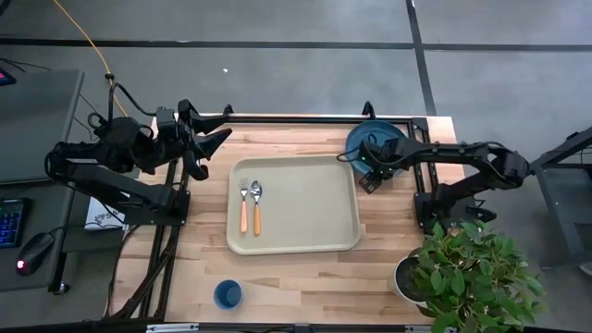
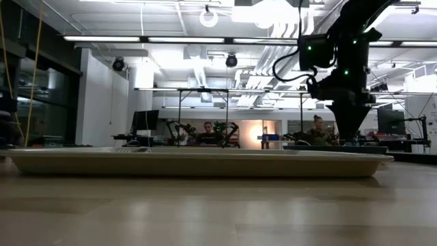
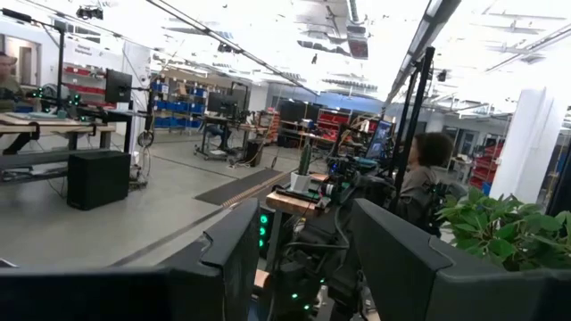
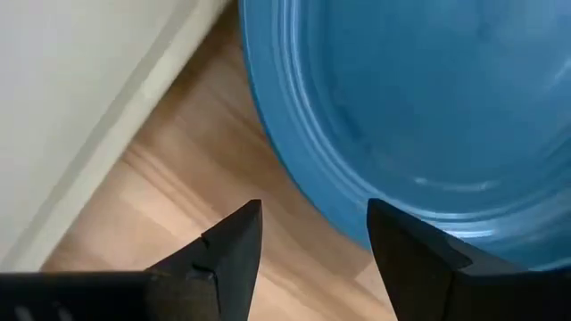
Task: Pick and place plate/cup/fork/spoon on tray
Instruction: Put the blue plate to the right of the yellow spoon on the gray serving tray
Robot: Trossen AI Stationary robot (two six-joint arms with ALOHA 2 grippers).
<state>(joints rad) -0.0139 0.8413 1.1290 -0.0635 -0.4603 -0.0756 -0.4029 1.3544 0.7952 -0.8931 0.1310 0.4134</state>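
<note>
Both arms are matte black, built of jointed tubular links with black cables looping along them. The right arm's wrist housing carries small green indicator lights and tapers downward. The right claw [image 4: 312, 245] has two dark, angular, wedge-shaped fingers [image 4: 223, 250]. The left claw [image 3: 303, 259] shows broad black fingers, green lights glowing between them.

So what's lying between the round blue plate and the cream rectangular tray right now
Only bare wood tabletop separates the round blue plate from the cream rectangular tray, clearest in the right wrist view; the right gripper hangs open above it.
</note>
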